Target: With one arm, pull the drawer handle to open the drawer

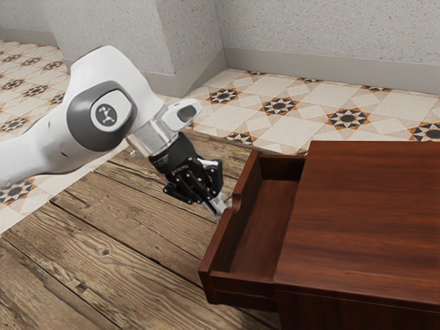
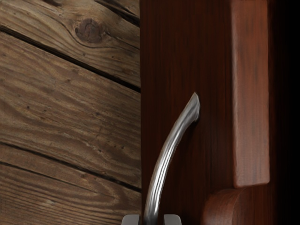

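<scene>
The white arm [image 1: 69, 130] came in from nine o'clock of the exterior view and reached down toward four o'clock. It ended in the black gripper [image 1: 218, 205] at the outer face of the drawer [image 1: 265, 220]. The hand stood narrow, its two fingers closed around the drawer handle [image 1: 223, 205], one on each side of the thin bar. In the wrist view the handle [image 2: 168, 154] showed as a curved silver bar standing off the dark drawer front [image 2: 187, 56]. Two grey pads [image 2: 131, 219] met it from either side, close under the camera.

The drawer stood open, drawn well out of the dark wooden cabinet [image 1: 364, 213] toward nine o'clock of the exterior view. Its floor and inner walls lay in plain sight. The cabinet took up the four o'clock part of that view, and its flat top covered the rear of the drawer. The drawer front carried a raised top edge with a rounded step. In the wrist view that edge looked a lighter red than the face and ran alongside the handle.

Under the arm and the drawer lay a plank floor [image 1: 103, 254] of worn brown boards; the wrist view showed a dark knot in the boards [image 2: 89, 30] beside the drawer front. Toward twelve o'clock of the exterior view the planks gave way to a tiled floor [image 1: 309, 110] with star patterns. The tiles ran up to a pale speckled wall [image 1: 330, 27] with a plain skirting board along its foot.
</scene>
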Available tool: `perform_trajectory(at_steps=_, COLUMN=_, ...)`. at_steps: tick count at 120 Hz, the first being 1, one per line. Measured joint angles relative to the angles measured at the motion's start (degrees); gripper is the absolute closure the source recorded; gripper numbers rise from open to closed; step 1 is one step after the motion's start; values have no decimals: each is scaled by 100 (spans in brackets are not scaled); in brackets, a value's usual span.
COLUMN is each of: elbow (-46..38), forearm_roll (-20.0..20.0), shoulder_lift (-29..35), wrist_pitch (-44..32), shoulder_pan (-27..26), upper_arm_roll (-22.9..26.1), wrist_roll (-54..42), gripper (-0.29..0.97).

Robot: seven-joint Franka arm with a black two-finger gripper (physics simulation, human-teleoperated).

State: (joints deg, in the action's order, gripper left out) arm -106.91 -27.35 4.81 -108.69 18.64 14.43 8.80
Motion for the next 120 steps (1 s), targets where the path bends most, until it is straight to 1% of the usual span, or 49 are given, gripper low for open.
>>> perform_trajectory(at_steps=40, elbow=-69, forearm_roll=-11, shoulder_lift=15, wrist_pitch=41, shoulder_pan=10, upper_arm_roll=-138, wrist_roll=-93, gripper=69)
perform_trajectory(at_steps=95, elbow=-112, forearm_roll=-10, shoulder_lift=148, wrist_pitch=191, shoulder_pan=7, upper_arm_roll=-504, wrist_roll=-226, gripper=67)
perform_trajectory(at_steps=98, elbow=-105, forearm_roll=-5, shoulder_lift=193, wrist_pitch=204, shoulder_pan=14, upper_arm_roll=-527, wrist_roll=-233, gripper=64)
perform_trajectory(at_steps=106, elbow=-46, forearm_roll=45, shoulder_lift=414, wrist_pitch=258, shoulder_pan=26, upper_arm_roll=-609, wrist_roll=-251, gripper=49)
perform_trajectory(at_steps=113, elbow=111, forearm_roll=244, shoulder_lift=714, wrist_pitch=379, shoulder_pan=23, upper_arm_roll=-728, wrist_roll=-265, gripper=37)
perform_trajectory(at_steps=120, elbow=388, forearm_roll=509, shoulder_lift=940, wrist_pitch=601, shoulder_pan=27, upper_arm_roll=-818, wrist_roll=-276, gripper=28)
